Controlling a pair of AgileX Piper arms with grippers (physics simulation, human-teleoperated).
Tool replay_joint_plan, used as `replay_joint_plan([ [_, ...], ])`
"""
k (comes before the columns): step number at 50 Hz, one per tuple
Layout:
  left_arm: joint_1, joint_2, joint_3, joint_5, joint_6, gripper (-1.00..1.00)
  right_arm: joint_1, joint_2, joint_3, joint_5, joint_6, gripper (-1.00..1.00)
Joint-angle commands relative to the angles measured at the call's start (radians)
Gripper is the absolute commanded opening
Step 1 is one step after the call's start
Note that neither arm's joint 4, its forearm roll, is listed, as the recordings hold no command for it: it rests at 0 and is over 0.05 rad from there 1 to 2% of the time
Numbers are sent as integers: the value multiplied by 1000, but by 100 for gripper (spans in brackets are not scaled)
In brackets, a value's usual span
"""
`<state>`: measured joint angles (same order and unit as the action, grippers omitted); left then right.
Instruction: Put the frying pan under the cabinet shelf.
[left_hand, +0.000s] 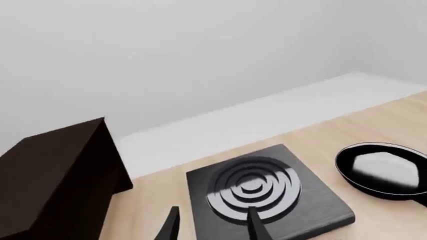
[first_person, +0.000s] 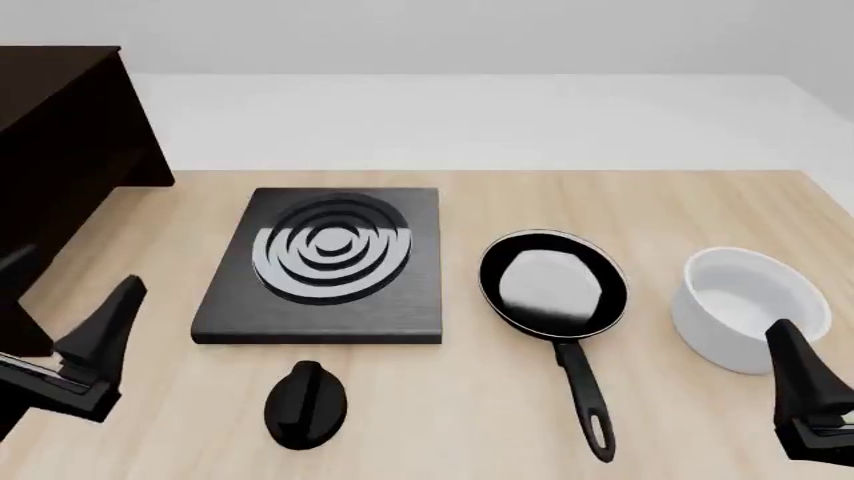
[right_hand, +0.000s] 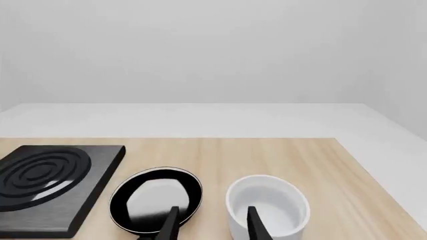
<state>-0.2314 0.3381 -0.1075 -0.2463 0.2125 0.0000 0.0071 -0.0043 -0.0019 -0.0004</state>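
Two dark grippers waited low at the near table edge, each with its fingers apart and gripping nothing: the left gripper (first_person: 80, 350) at about eight o'clock in the front view, the right gripper (first_person: 807, 395) at about four o'clock. Nearest the right gripper stood a white round bowl (first_person: 747, 308), and just beside it, toward the centre, lay the round shallow black frying pan with its glossy inside (first_person: 553, 283), flat on the pale wooden table (first_person: 441, 400). Its long thin black handle (first_person: 583, 395) pointed toward six o'clock, ending in a hole. A flat black stove plate with grey rings (first_person: 327, 262) lay left of the pan, with a small black knob (first_person: 306, 402) in front of it. The large dark brown wooden cabinet shelf (first_person: 60, 150) stood at ten o'clock, well apart from the pan. The pan looked rigid, probably fairly heavy and slick; the handle's middle seemed the safest hold, though the pan might tip downward.
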Motion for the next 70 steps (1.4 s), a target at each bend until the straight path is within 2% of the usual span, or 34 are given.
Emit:
replay_joint_plan([
  [1,-116,174,-53,-121,103,100,0,0,0,0,0,100],
  [5,-175,246,-79,-169,139,100,0,0,0,0,0,100],
  [6,-188,283,-76,-200,181,100,0,0,0,0,0,100],
  [8,-216,293,-78,-214,189,100,0,0,0,0,0,100],
  [12,-284,401,-92,-293,269,100,0,0,0,0,0,100],
  [18,-377,514,-121,-360,336,100,0,0,0,0,0,100],
  [19,-386,555,-120,-393,372,100,0,0,0,0,0,100],
  [26,-487,670,-150,-446,467,100,0,0,0,0,0,100],
  [27,-498,703,-147,-472,508,100,0,0,0,0,0,100],
  [44,-575,874,-204,-525,655,100,0,0,0,0,0,100],
  [49,-612,925,-211,-542,724,100,0,0,0,0,0,100],
  [56,-645,957,-233,-532,754,100,0,0,0,0,0,100],
  [61,-666,1019,-227,-574,819,100,0,0,0,0,0,100],
  [63,-668,1022,-235,-572,810,100,0,0,0,0,0,100],
  [66,-680,1065,-234,-601,840,100,0,0,0,0,0,100],
  [68,-673,1117,-231,-639,882,100,0,0,0,0,0,100],
  [70,-678,1110,-243,-623,861,100,0,0,0,0,0,100],
])
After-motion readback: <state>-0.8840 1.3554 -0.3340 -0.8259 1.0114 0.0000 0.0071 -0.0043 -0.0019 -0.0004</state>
